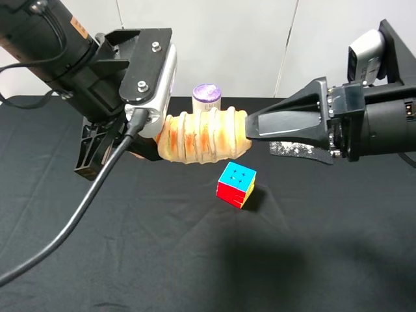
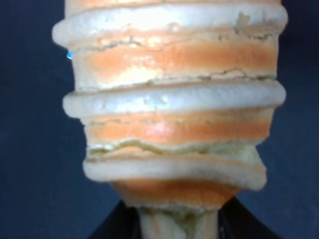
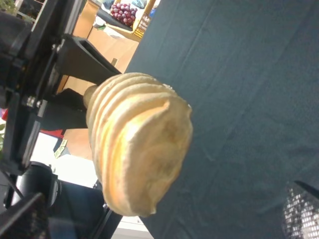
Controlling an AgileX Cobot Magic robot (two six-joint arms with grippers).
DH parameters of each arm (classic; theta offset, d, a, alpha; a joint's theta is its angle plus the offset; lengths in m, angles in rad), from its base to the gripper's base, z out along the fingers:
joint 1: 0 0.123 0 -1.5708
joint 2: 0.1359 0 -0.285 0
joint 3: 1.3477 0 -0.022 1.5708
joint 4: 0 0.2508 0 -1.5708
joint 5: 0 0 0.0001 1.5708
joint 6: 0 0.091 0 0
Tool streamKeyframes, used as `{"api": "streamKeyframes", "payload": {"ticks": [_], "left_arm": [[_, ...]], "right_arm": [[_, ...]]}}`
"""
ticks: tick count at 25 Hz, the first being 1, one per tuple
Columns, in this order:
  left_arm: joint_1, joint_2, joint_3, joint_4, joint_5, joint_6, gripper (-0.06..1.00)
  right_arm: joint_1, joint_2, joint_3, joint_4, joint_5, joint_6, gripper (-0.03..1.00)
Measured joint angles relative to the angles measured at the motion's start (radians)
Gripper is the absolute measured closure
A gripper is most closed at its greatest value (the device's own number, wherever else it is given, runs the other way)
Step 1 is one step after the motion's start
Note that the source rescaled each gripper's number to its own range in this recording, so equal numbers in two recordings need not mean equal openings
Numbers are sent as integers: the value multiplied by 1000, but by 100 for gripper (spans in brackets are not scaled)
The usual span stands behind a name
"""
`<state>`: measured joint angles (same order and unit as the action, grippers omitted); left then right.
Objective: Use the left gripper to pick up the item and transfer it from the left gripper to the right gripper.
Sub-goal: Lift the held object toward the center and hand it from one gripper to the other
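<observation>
One item (image 1: 203, 136) hangs level above the table (image 1: 130, 260), its nine o'clock end clamped in the left gripper (image 1: 148, 148). At three o'clock the right gripper (image 1: 260, 138) gapes wide at its tip. A cube (image 1: 236, 184) lies at five o'clock, a can (image 1: 207, 97) at twelve.

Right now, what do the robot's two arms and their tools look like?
Both arms are black. The left tool has flat black plates with silver bolts, a white block alongside, and a thick loose black cable trailing away. The right tool has a cylindrical wrist, tapered black fingers, one with a speckled silvery pad, and a grey-white camera block on top.
</observation>
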<state>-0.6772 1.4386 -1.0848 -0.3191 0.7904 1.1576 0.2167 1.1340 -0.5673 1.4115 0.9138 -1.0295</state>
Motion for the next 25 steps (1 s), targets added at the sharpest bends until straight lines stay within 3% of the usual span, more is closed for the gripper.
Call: {"api": "streamKeyframes", "payload": {"ticks": [9, 25], "left_arm": [[0, 0, 0, -3, -51, 21, 94], [-11, 86, -3, -76, -133, 85, 94]], "right_arm": [[0, 29, -77, 1, 28, -16, -3], [0, 109, -78, 6, 35, -39, -3]]}}
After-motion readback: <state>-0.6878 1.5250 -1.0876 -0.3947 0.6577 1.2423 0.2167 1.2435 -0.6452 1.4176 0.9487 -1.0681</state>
